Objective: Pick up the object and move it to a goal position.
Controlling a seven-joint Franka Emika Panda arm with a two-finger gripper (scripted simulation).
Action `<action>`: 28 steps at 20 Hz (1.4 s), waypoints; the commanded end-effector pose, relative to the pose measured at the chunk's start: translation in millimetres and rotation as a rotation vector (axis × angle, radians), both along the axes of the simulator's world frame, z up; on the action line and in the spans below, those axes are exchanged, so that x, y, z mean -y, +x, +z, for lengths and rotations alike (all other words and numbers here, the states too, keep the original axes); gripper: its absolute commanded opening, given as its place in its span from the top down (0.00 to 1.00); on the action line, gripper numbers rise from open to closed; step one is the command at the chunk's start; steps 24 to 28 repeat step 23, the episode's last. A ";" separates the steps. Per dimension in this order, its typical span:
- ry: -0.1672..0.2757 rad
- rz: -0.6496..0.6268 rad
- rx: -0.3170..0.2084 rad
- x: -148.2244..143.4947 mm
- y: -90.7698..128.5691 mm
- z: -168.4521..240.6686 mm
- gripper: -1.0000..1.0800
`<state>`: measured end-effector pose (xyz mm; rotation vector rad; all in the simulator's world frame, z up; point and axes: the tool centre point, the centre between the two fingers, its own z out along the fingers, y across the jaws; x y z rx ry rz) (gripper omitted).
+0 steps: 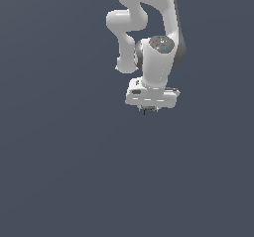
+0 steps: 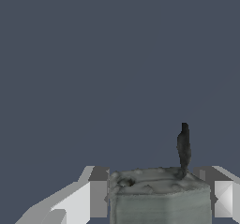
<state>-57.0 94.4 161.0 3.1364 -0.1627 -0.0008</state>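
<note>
Exterior view: the white Panda arm reaches down from the upper edge of the frame against a uniform blue-grey ground. Its gripper points downward below the flat white hand body. Only a small dark speck shows beneath it, where the object sits; its shape is too small to resolve here.

Wrist view: the object appears as a grey-white block with a rough upper face, lying directly between the two fingers. A thin dark stem rises from the block near one finger. The pale finger pads stand against the block's two opposite sides, so the claw is clenched on the object. No supporting surface is distinguishable beneath it.
</note>
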 end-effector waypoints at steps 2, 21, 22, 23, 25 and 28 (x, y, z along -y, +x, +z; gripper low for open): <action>-0.001 0.000 0.001 -22.2 -20.7 23.7 1.00; 0.001 -0.001 0.001 -78.5 -66.2 82.5 1.00; 0.001 -0.001 0.001 -78.2 -65.6 82.0 1.00; 0.001 -0.001 0.001 -78.0 -65.4 81.8 1.00; 0.001 -0.001 0.001 -78.0 -65.4 81.8 1.00; 0.001 -0.001 0.001 -78.0 -65.4 81.8 1.00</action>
